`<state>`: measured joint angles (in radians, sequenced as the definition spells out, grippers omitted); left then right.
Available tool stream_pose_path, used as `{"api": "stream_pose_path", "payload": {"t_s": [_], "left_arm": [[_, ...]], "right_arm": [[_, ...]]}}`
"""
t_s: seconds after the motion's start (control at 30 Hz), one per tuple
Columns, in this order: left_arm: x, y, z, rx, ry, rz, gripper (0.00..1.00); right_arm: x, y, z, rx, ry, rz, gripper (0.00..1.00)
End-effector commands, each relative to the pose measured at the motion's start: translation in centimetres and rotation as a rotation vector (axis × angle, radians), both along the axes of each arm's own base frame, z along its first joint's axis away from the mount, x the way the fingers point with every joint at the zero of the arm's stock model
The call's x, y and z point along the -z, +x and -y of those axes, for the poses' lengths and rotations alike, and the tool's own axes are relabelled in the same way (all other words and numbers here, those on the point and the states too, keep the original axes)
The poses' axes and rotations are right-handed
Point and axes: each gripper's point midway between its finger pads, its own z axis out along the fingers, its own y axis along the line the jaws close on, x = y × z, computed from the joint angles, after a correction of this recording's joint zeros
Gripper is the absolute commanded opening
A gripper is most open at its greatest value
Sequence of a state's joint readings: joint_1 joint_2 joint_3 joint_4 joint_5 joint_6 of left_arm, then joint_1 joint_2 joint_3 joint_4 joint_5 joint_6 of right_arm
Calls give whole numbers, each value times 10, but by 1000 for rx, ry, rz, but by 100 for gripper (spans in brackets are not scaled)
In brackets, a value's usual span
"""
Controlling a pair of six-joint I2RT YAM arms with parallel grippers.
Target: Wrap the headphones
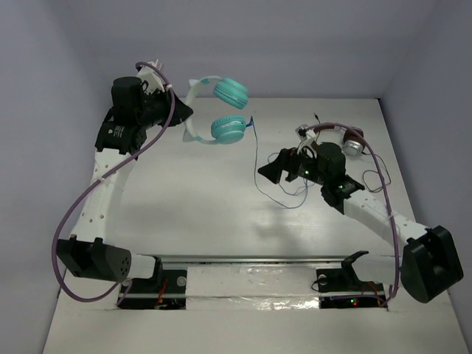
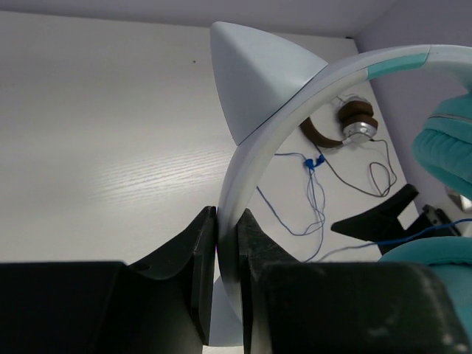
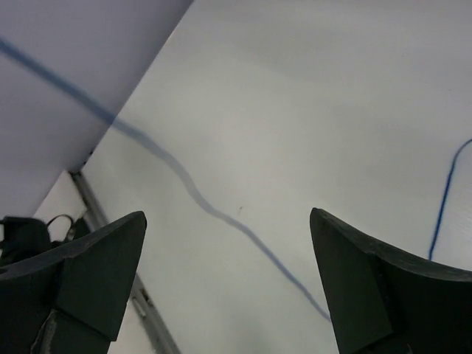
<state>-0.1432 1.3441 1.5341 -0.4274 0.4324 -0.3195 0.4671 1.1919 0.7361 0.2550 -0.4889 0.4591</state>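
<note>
The teal headphones [image 1: 228, 129] hang at the far middle, held up by their pale headband [image 1: 193, 96]. My left gripper [image 1: 181, 112] is shut on that headband [image 2: 251, 162], just below a white cat-ear point [image 2: 258, 74]; a teal cup [image 2: 446, 147] shows at the right edge. The thin dark blue cable [image 1: 257, 166] drops from the lower cup and loops on the table. My right gripper [image 1: 274, 171] is open and empty beside the cable. In the right wrist view the blurred cable [image 3: 214, 210] crosses between the open fingers [image 3: 103, 265], touching neither.
Brown-banded headphones with silver cups [image 1: 354, 141] lie at the far right behind the right arm, with their own thin dark wire [image 1: 382, 181]; they also show in the left wrist view [image 2: 346, 125]. Walls close the table at the back and both sides.
</note>
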Motion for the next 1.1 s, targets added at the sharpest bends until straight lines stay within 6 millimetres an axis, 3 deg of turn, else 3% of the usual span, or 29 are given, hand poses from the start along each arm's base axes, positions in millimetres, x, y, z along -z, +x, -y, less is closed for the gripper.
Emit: {"api": "stream_pose_path", "payload": {"t_s": [0.0, 0.1, 0.3, 0.7, 0.83, 0.97, 1.07], "left_arm": [[-64, -9, 10, 53, -95, 139, 0], [-76, -13, 11, 66, -107, 160, 0], [-104, -15, 10, 70, -130, 202, 0], [-168, -25, 4, 59, -207, 302, 0], [-188, -26, -3, 44, -218, 339, 0], [-200, -15, -25, -11, -209, 355, 0], [-205, -9, -32, -37, -217, 363, 0]], "right_arm": [[-13, 26, 9, 124, 1, 116, 98], [-3, 30, 12, 153, 4, 105, 96], [22, 29, -7, 46, 3, 54, 89], [42, 39, -16, 43, 56, 41, 86], [48, 39, -14, 54, 55, 32, 73], [51, 30, -4, 99, 70, 18, 63], [54, 27, -3, 105, 71, -4, 39]]}}
